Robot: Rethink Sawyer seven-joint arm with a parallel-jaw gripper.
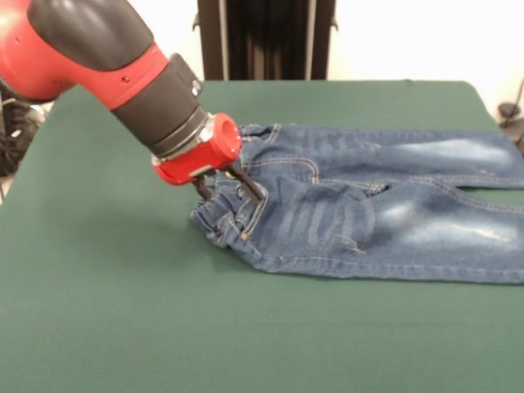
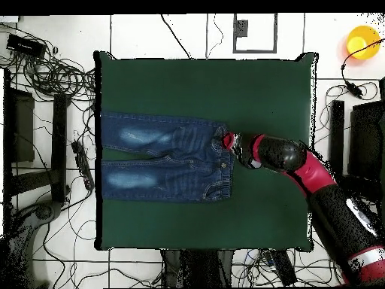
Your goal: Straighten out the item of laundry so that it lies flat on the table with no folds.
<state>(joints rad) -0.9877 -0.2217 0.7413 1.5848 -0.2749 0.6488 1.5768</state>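
So the small pair of blue denim jeans with faded pale patches is lying across the big dark green felt-covered table, waistband toward the middle of the table, legs running out to one side. From overhead the jeans look mostly spread out already: both legs are side by side, straight, with the cuffs reaching right to the table's edge or maybe hanging a bit over it.

The red and black arm comes in low and slanted, and its gripper is right at the waistband. In the front view two dark fingers poke down into the bunched elastic there. Looks to me like they're open at the waistband fabric, though the denim rises up around them (not 100% sure how much cloth is really between them).

Progress-wise, I'd say most of it is done. The legs are flat with only soft wrinkles around the crotch and thigh. What's left is the waistband end, which is scrunched and lifted in a little ridge on the near corner. That needs pulling out flat.
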